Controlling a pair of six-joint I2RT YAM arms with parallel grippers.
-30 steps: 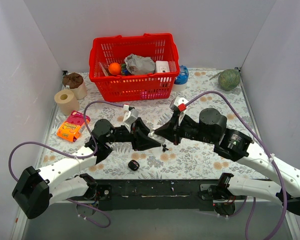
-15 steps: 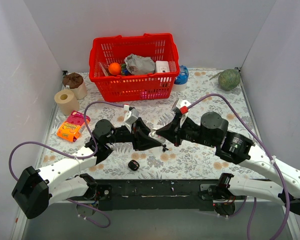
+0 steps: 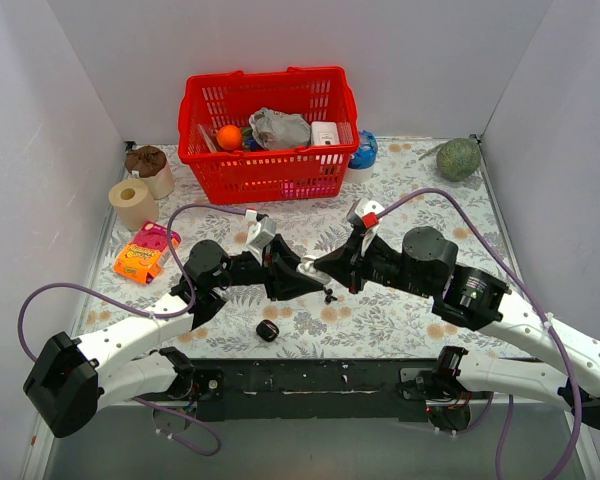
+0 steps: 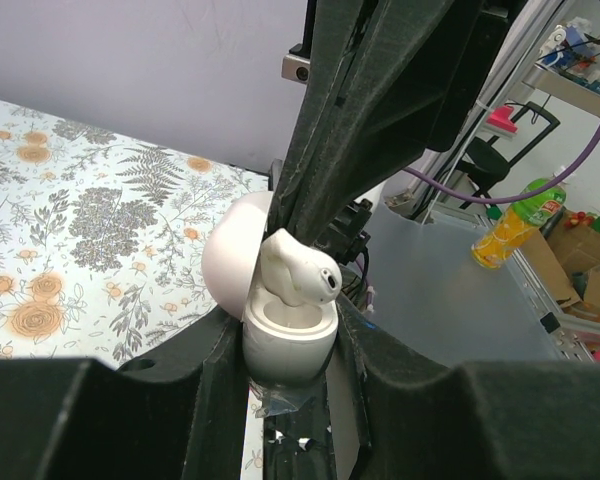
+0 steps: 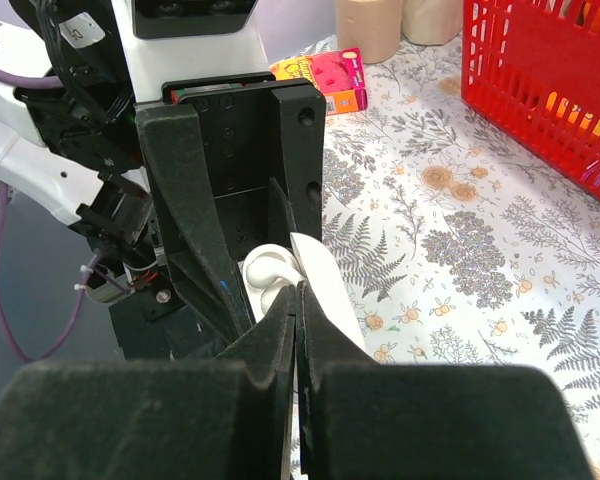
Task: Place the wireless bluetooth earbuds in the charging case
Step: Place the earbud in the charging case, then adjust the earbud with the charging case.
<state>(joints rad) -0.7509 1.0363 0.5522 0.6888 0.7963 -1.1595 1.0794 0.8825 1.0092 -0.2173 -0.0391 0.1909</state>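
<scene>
My left gripper [image 3: 295, 272] is shut on a small white charging case [image 4: 285, 335] and holds it upright with its round lid [image 4: 230, 265] swung open. A white earbud [image 4: 300, 272] sits tilted in the case's well and sticks out above the rim. My right gripper [image 3: 315, 266] meets the left one over the middle of the table. Its jaws are shut, and the gripper [image 5: 298, 290] touches the earbud [image 5: 265, 268] beside the lid [image 5: 325, 280]. Nothing shows between the right fingers.
A black rounded case [image 3: 267, 331] lies on the floral table near the front edge. A tiny black piece [image 3: 329, 297] lies under the grippers. A red basket [image 3: 268, 125] of items stands at the back, and paper rolls [image 3: 132, 203] and a snack pack [image 3: 142, 255] are at the left.
The right arm has shifted slightly, its elbow moving right and down, while the gripper tips stay at the case. The left arm holds still.
</scene>
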